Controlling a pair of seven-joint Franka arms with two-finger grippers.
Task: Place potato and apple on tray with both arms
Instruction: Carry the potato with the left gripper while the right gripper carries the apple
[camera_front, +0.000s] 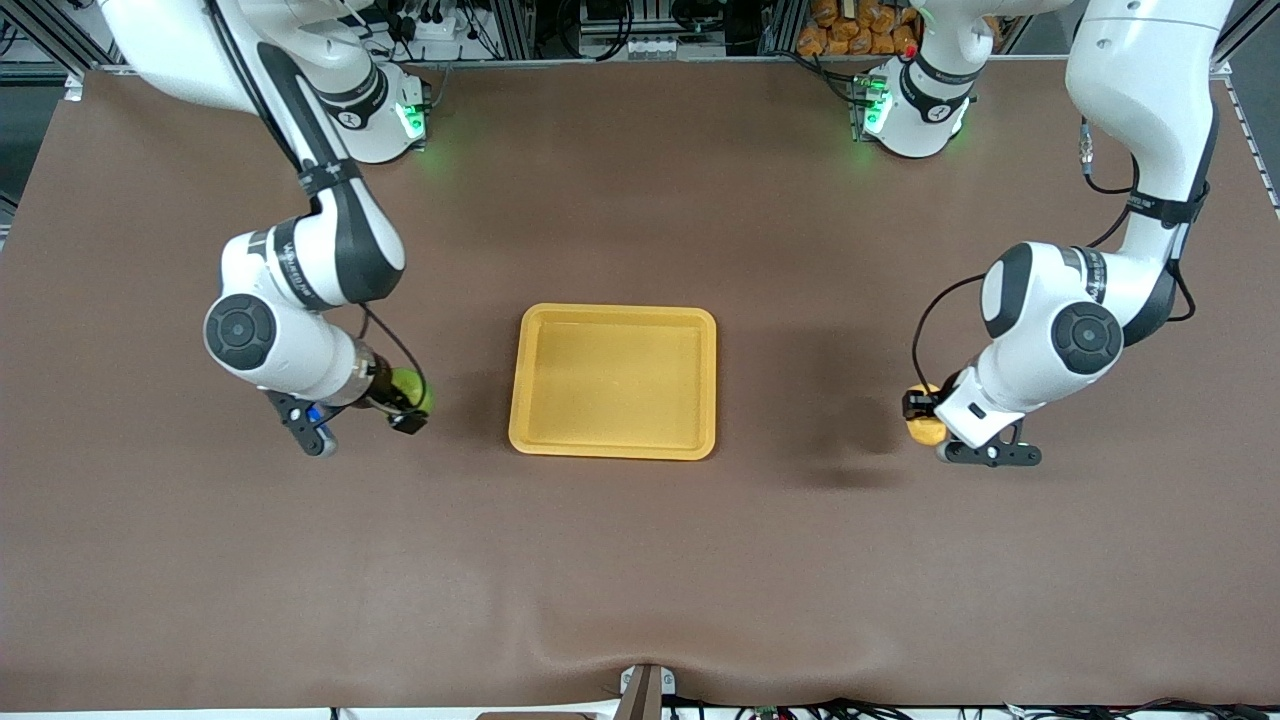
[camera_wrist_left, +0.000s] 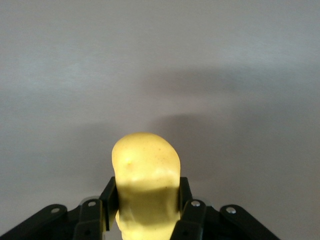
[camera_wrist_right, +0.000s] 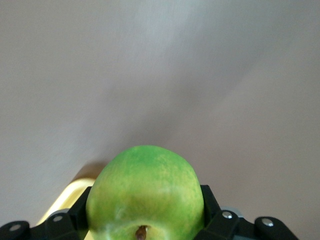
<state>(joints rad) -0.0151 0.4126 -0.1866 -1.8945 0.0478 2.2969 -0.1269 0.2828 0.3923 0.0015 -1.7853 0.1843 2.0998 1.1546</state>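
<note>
The yellow-orange tray (camera_front: 613, 382) lies in the middle of the table with nothing in it. My right gripper (camera_front: 405, 403) is shut on the green apple (camera_front: 412, 388), held above the brown mat toward the right arm's end, beside the tray. In the right wrist view the apple (camera_wrist_right: 146, 197) sits between the black fingers (camera_wrist_right: 79, 210), stem dimple showing, with a corner of the tray (camera_wrist_right: 70, 195) beside it. My left gripper (camera_front: 918, 415) is shut on the pale-yellow potato (camera_front: 925, 428), above the mat toward the left arm's end. In the left wrist view the potato (camera_wrist_left: 146, 172) sticks out from between the pads (camera_wrist_left: 110, 197).
The brown mat (camera_front: 640, 560) covers the whole table. The arms' bases (camera_front: 385, 115) stand along the table edge farthest from the front camera. A small clamp (camera_front: 642, 690) sits at the nearest edge.
</note>
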